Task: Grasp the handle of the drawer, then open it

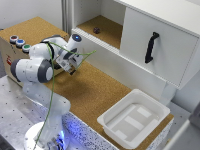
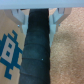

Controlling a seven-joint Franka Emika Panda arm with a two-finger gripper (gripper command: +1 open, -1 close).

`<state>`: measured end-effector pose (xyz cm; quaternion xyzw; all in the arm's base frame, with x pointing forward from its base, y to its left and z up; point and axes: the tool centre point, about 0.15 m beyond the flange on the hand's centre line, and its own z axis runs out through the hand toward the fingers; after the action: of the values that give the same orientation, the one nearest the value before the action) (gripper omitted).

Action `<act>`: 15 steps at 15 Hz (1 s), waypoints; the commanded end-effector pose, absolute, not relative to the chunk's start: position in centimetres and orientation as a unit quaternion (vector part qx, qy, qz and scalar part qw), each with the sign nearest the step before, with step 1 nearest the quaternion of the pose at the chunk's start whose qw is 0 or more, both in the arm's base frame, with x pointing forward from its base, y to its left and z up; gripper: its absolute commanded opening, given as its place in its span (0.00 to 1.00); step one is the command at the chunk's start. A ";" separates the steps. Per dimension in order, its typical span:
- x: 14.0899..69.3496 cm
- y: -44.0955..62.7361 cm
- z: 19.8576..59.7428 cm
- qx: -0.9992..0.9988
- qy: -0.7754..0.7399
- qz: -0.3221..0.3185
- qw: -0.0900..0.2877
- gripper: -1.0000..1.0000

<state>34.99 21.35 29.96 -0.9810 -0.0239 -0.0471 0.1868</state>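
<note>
In the wrist view a black bar runs straight between my two fingers [image 2: 21, 17]. It fills the gap between them, with cork-coloured board on both sides and a blue pixel-figure sticker [image 2: 10, 50] beside it. My gripper [image 2: 38, 14] looks part open. In the exterior view the gripper [image 1: 73, 68] points downward over the cork tabletop [image 1: 90, 90], below the open shelf. The arm is well away from the handle and the drawer front there.
A white cabinet stands at the exterior view's right with a door bearing a black handle [image 1: 151, 47] and an open shelf holding a small dark object [image 1: 96, 30]. A box with coloured buttons [image 1: 19, 42] sits at the left. A white tray [image 1: 134, 117] lies at the table's near right.
</note>
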 end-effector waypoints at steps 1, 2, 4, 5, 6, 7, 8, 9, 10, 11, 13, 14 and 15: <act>36.6 15.8 27.1 -0.980 -0.009 -0.047 0.193 0.00; 36.7 15.3 27.1 -0.980 -0.005 -0.047 0.192 0.00; 36.9 14.4 27.2 -0.981 0.003 -0.051 0.188 0.00; 37.0 13.9 27.3 -0.981 0.006 -0.053 0.187 0.00; 37.0 13.4 27.4 -0.981 0.010 -0.055 0.186 0.00; 37.1 12.9 27.5 -0.981 0.016 -0.056 0.184 0.00; 37.3 12.4 27.5 -0.981 0.020 -0.058 0.182 0.00; 37.4 12.0 27.6 -0.981 0.022 -0.058 0.182 0.00; 37.5 11.6 27.6 -0.981 0.024 -0.058 0.182 0.00; 37.6 11.4 27.7 -0.981 0.026 -0.059 0.184 0.00; 37.8 10.8 27.8 -0.981 0.029 -0.059 0.181 0.00; 37.9 10.5 27.8 -0.981 0.031 -0.059 0.180 0.00; 37.9 10.2 27.9 -0.981 0.034 -0.060 0.179 0.00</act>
<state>35.73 14.92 29.86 -0.9819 0.0273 -0.0623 0.1768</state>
